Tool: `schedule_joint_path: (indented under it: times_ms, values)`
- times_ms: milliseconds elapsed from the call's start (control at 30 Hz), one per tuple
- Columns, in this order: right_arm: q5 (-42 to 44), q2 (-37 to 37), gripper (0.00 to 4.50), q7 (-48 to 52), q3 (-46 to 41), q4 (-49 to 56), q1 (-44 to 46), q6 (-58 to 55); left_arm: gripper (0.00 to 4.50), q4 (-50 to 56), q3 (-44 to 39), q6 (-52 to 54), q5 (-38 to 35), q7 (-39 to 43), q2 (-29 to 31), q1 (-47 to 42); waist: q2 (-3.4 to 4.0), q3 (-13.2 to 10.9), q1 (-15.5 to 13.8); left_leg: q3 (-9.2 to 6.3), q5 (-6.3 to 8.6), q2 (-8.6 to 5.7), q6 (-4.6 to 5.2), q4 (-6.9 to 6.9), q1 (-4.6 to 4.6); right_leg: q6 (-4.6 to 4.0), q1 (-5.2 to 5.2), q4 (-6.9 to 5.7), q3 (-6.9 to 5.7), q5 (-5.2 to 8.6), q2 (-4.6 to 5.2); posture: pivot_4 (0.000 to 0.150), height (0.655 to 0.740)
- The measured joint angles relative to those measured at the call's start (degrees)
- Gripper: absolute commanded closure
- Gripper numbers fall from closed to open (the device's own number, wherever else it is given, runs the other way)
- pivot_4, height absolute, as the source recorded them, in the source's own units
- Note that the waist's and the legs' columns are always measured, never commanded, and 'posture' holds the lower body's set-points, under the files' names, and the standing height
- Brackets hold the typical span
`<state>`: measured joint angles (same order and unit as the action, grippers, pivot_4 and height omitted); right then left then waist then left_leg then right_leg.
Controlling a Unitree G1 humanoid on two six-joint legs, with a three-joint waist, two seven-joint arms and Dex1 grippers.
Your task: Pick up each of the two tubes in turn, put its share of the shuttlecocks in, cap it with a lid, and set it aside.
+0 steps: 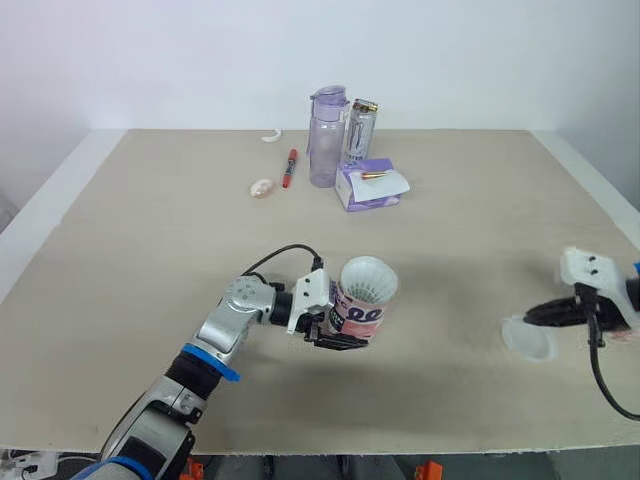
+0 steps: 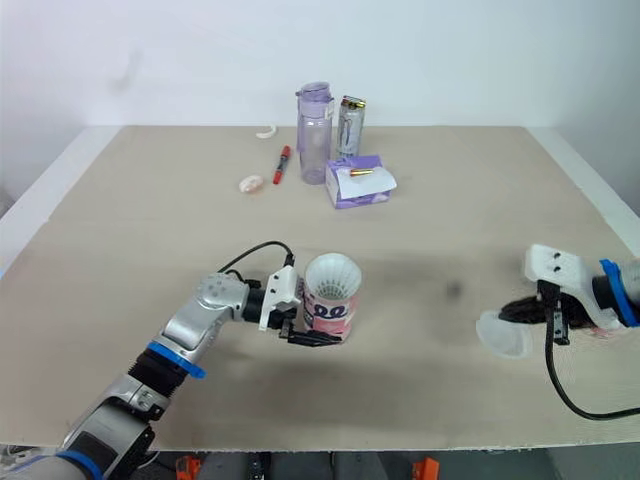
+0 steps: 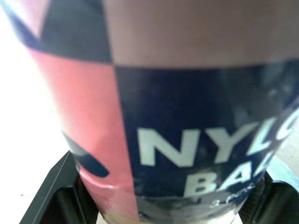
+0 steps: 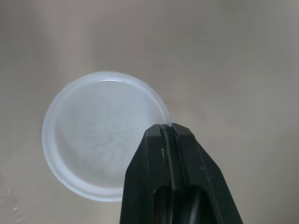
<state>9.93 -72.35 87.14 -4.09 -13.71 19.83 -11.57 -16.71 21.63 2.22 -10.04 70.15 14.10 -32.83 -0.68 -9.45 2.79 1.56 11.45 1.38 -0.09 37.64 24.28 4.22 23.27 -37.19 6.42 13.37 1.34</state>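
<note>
Nearest the head camera, the left gripper (image 1: 340, 338) is closed around the lower wall of the tube (image 1: 360, 312). The tube is held upright close to the front edge of the table (image 1: 150, 220), with its long axis vertical and its open mouth turned up. White shuttlecocks (image 1: 369, 279) are seen standing in that mouth, skirt uppermost, so filling of this tube is judged done and capping is judged to be the step in hand.

The lid (image 4: 93, 154) is well apart from the tube, off to the robot's right and near the table's right edge. Its rim is pinched between the shut fingers of the right gripper (image 4: 166, 129). Whether the lid is lifted or resting on the table cannot be told.

The coming move is judged to turn on that offset: the lid must be carried leftward, raised above the mouth and laid flat across it. Bare tabletop lies between the two, so the path is open. A bottle (image 1: 326, 135), a box (image 1: 370, 187), a can (image 1: 360, 128) and a pen (image 1: 290, 167) are set well back, out of the way.
</note>
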Motion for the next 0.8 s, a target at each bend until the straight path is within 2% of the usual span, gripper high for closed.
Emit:
schedule_joint_path:
  times_ms: [67, 133, 200, 400, 433, 800]
  values:
    - [1.70, -0.28, 4.48, 0.39, -0.45, 4.05, 3.88, -0.71, 1.20, -0.37, 0.08, 0.11, 0.09, 0.09, 0.11, -0.43, -0.01, -0.01, 0.03, -0.03, 0.00, 0.01, 0.00, 0.00, -0.06, -0.02, -0.02, 0.00, -0.01, -0.02, -0.02, 0.150, 0.7400]
    - [4.50, -0.18, 4.48, 1.35, 1.01, 10.75, 13.55, -2.86, 1.20, -0.81, 0.14, 0.18, 0.11, 0.11, 0.21, -0.81, 0.14, 0.01, 0.04, -0.02, 0.00, 0.03, 0.00, 0.00, -0.08, -0.09, 0.04, 0.00, 0.00, -0.07, -0.03, 0.150, 0.7400]
    - [6.99, 1.62, 4.48, 1.65, 2.67, 16.48, 21.49, -4.92, 1.20, -1.36, 0.31, -0.09, 0.16, -0.07, 0.05, -1.05, -0.01, -0.01, -0.02, -0.05, 0.00, 0.12, 0.00, -0.01, -0.09, -0.13, 0.02, 0.00, -0.08, -0.07, -0.08, 0.150, 0.7400]
    - [10.47, 8.29, 4.48, 1.90, 8.64, 22.58, 29.75, -8.09, 1.20, -2.19, 0.23, 0.73, 0.13, -1.91, -0.98, -1.73, -0.18, -0.03, -0.07, 0.07, -0.01, 0.09, 0.00, 0.00, -0.02, -0.14, 0.06, 0.02, -0.03, -0.09, 0.06, 0.150, 0.7400]
    - [11.25, 12.11, 4.48, 1.86, 10.85, 24.29, 33.70, -8.51, 1.20, -2.80, 0.04, 0.76, 0.14, -2.31, -1.48, -1.93, -0.18, -0.02, -0.19, 0.06, 0.00, 0.11, 0.00, 0.01, 0.01, -0.14, 0.08, 0.03, -0.05, -0.09, 0.05, 0.150, 0.7400]
    - [8.17, 20.01, 4.48, 1.41, 17.23, 22.56, 37.29, -4.53, 1.20, -2.98, 0.01, 1.00, 0.40, -3.07, -1.65, -2.10, -0.22, -0.03, -0.23, 0.06, -0.02, 0.17, 0.02, 0.01, 0.04, -0.20, 0.09, 0.03, -0.11, -0.12, 0.03, 0.150, 0.7400]
